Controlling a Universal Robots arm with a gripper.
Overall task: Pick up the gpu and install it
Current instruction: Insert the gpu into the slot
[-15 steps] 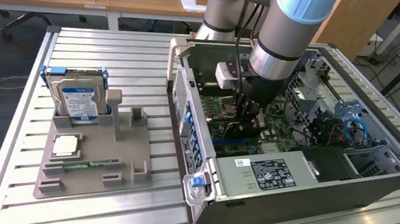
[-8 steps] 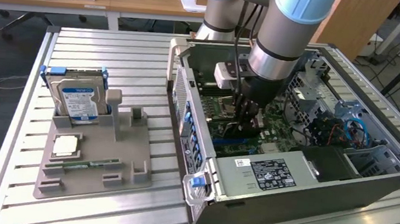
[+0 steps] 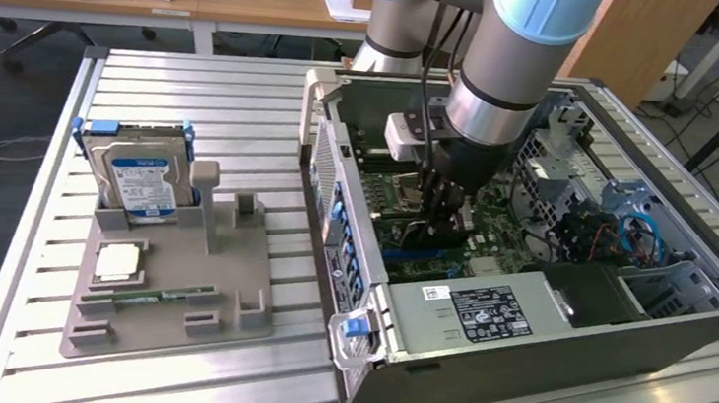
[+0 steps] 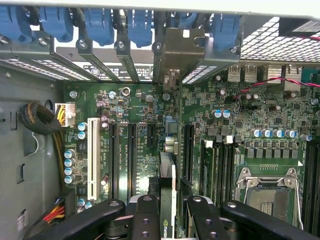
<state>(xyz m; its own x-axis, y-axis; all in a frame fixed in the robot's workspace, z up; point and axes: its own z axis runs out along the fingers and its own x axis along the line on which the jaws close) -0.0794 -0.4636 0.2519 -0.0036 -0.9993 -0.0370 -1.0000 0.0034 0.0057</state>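
Slatted aluminium table [image 3: 211, 98] carries the whole setup, w/ wooden desks and floor cables behind it.

Nearest in the exterior view: grey parts tray [image 3: 171, 307] toward that view's left, w/ a narrow green RAM stick [image 3: 153, 295] lying flat in its slot and a CPU chip [image 3: 116, 259] just behind it. Further back on the same tray a hard drive [image 3: 140, 180] stands upright in its holder, blue-white label facing the camera.

On the exterior view's right lies the open PC case [image 3: 521, 316], side panel off, power supply [image 3: 482, 307] at the near end. Arm reaches down into the case mid-way; gripper [image 3: 444, 220] is low over the motherboard [image 3: 393, 200], fingertips lost among dark parts there.

Wrist view gives the closer look. Black fingers [image 4: 145, 217] are half closed, clamped on the gpu [image 4: 168, 200], which is seen edge-on, upright between them, mostly cut off at the frame edge; fan shroud not visible. Card's metal bracket [image 4: 185, 50] sits up at the rear slot openings, among the blue slot latches [image 4: 97, 25]. Card lines up w/ a black expansion slot; whether its edge is fully seated can't be made out. Empty CPU socket [image 4: 267, 192] to one side, yellow-black cable bundle [image 4: 50, 130] to the other.
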